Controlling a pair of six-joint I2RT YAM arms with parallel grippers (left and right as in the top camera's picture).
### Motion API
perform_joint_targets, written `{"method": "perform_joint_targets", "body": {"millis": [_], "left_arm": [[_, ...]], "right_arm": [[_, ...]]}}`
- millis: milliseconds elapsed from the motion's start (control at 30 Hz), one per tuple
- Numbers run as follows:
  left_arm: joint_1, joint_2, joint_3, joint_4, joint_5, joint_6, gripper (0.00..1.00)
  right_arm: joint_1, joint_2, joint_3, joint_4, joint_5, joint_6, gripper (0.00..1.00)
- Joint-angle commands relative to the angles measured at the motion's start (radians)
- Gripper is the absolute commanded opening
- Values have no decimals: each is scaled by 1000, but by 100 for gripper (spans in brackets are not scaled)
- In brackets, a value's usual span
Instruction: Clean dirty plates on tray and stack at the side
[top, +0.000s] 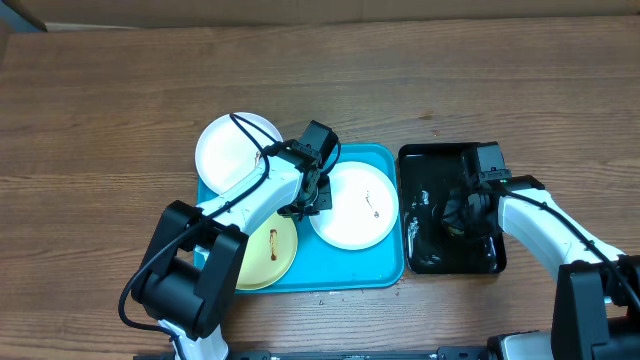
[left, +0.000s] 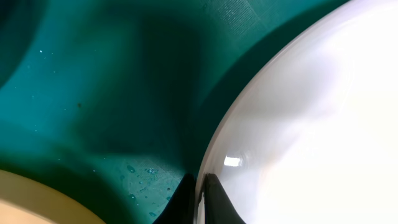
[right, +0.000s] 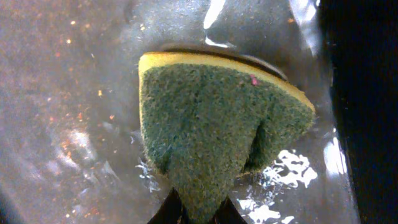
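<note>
**Turquoise tray: one plate pinched at the rim, sponge gripped next door**

Wood-grain counter (top: 100, 120) carries everything. The turquoise tray (top: 370, 268) is the largest piece on it, and the left fingers (left: 217, 205) are down inside it. Just beside that tray, around the right fingers (right: 165, 214), sits a glossy black tray (top: 440, 149) with a wet floor.

Three plates come next. The white plate with a small brown smear (top: 353, 205) lies in the turquoise tray. Its rim is clamped between the left fingers, and its body spreads from them toward the black tray. A second white plate (top: 232, 150) sits near those fingers on the far side, overlapping the tray's corner and reaching onto the counter. The yellow-green plate (top: 268, 250), marked with a brown streak, rests on the near side of the left fingers, partly under the left arm.

Smallest is the sponge (right: 211, 124), which has a green scouring face and a yellow edge. The right fingers are closed narrowly on its lower corner, over the black tray's floor.
</note>
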Motion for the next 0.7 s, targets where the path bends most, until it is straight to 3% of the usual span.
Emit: {"method": "perform_joint_targets", "body": {"millis": [0,200,300,667], "left_arm": [[-8,21,-7,6,-28,-5,4],[-9,21,-7,16,-24,-5,4],[-11,21,-7,17,-16,-6,4],[-13,21,-7,18,-14,-9,4]], "right_arm": [[3,-6,63,-57,-16,-42,4],[3,-6,167,-219,-16,-62,4],[3,-8,167,-238,-16,-122,4],[5,-8,167,-243,-135,-129,4]]}}
